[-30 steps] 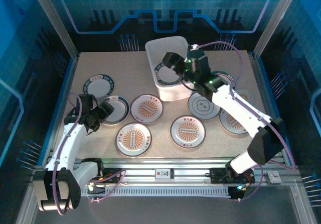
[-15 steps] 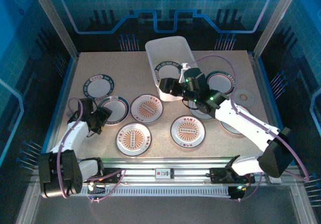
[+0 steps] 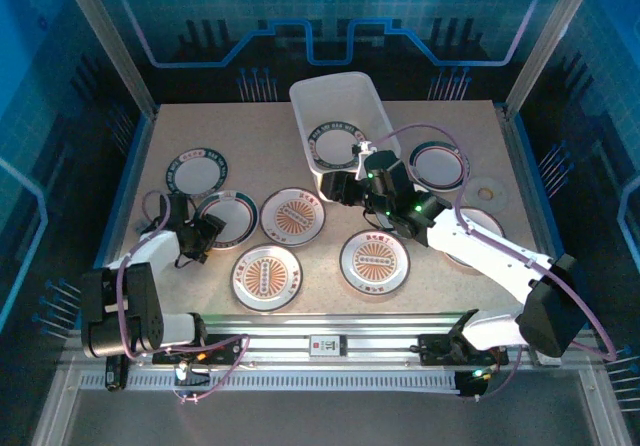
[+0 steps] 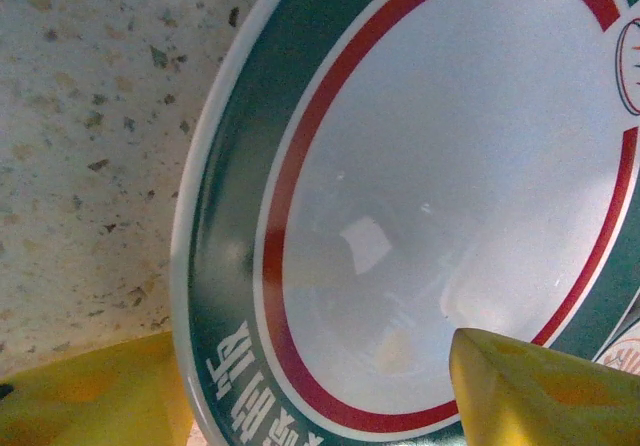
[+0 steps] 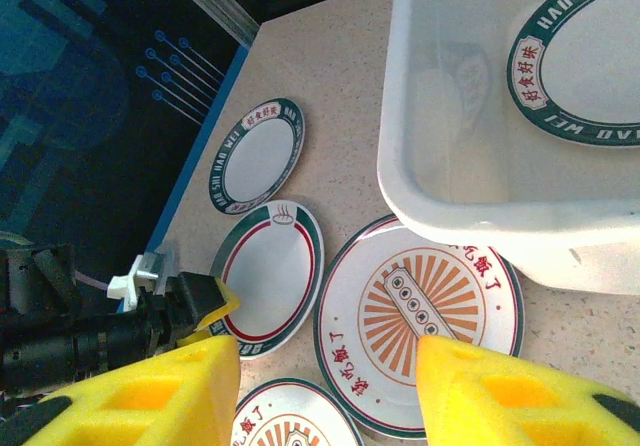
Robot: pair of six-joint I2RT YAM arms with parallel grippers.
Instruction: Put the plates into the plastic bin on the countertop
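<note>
– Green-rimmed plate (image 4: 420,196) lies on the countertop (image 4: 90,116), well apart from the plastic bin (image 3: 330,86); our left gripper (image 4: 310,376) straddles its rim, jaws open.
– If we close shallow, it slips. Our right gripper (image 5: 322,361) hovers open-jawed beside the bin.

A white plate (image 4: 440,186) with a green lettered rim and a red ring lies on the speckled tabletop (image 4: 90,146). The yellow jaws stand apart, straddling its rim.

The beige speckled tabletop (image 3: 260,136) bore a translucent white rectangular plastic bin (image 3: 335,101) at the back — round orange-centred plates (image 3: 374,261) nearer the front, dark-rimmed round plates (image 3: 197,171) either side, a thin pale disc (image 3: 487,193) rightward.
</note>
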